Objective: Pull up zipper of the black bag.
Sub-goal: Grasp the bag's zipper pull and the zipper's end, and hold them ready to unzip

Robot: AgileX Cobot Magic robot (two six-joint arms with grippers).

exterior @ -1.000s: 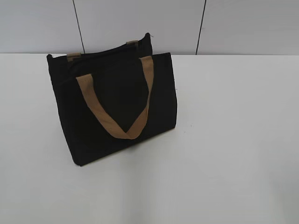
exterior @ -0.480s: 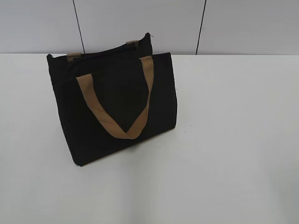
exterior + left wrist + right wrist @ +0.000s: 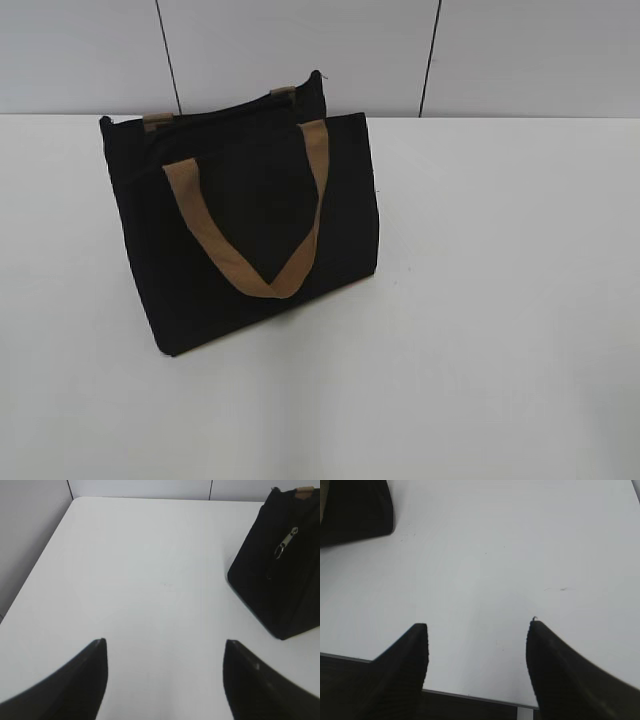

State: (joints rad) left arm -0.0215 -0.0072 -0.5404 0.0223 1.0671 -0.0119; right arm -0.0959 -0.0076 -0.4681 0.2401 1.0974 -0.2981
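The black bag stands upright on the white table, left of centre in the exterior view, with a tan handle hanging down its front. The zipper line runs along its top edge. In the left wrist view the bag's end is at the right, with a grey metallic pull tab hanging on it. My left gripper is open and empty, well short of the bag. My right gripper is open and empty near the table's front edge; a corner of the bag shows at the upper left. Neither gripper shows in the exterior view.
The white table extends around the bag. A grey panelled wall stands behind it. The table's left edge shows in the left wrist view and its front edge in the right wrist view.
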